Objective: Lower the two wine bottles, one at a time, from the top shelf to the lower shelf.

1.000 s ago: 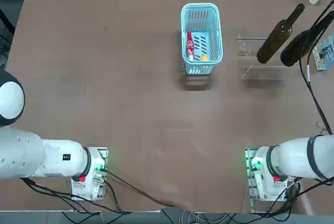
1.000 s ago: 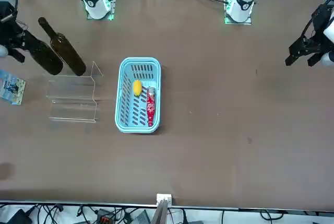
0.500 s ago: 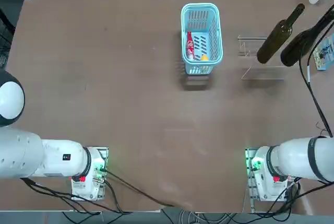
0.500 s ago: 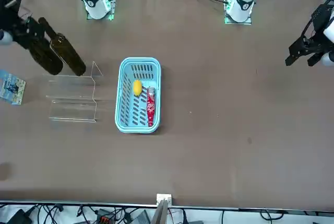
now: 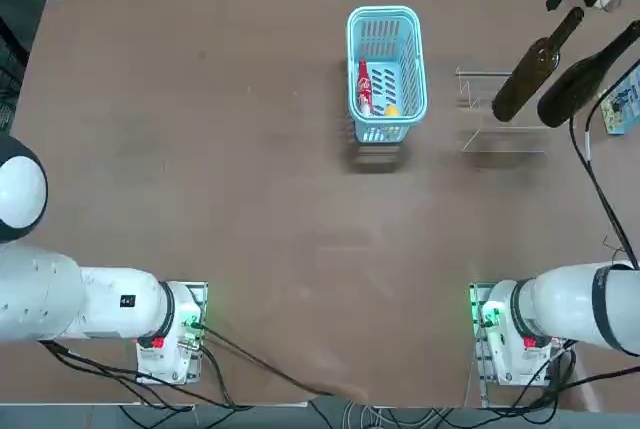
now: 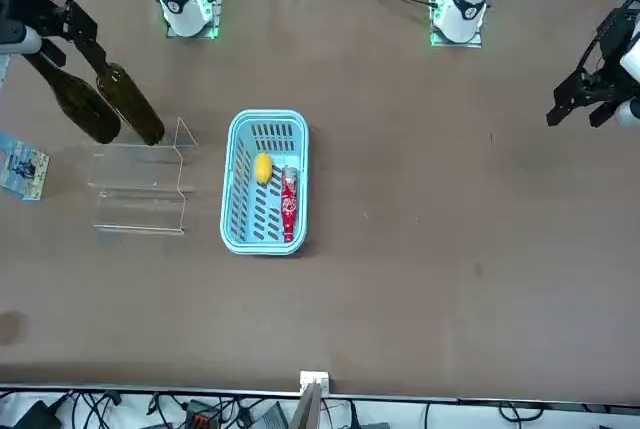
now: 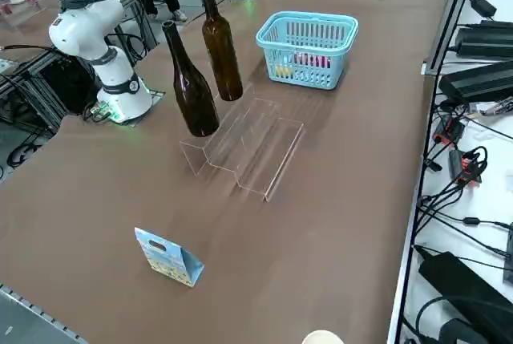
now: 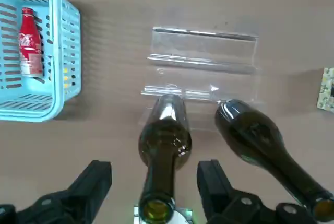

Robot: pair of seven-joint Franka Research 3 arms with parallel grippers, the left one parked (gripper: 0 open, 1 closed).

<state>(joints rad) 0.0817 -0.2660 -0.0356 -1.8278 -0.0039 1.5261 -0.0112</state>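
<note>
Two wine bottles point(image 7: 210, 67) stand upright side by side on the top shelf point(image 7: 210, 137) of the clear stand, near the tabletop's right edge; the lower shelf point(image 7: 276, 151) is bare. The right gripper point(image 8: 154, 190) hovers above the bottle nearer the blue basket point(image 5: 386, 21), jaws spread wide on either side of its neck, grasping nothing.

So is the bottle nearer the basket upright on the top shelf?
Yes, upright: the wine bottle stands on the top shelf, with the right gripper fingers open either side of its neck.
</note>
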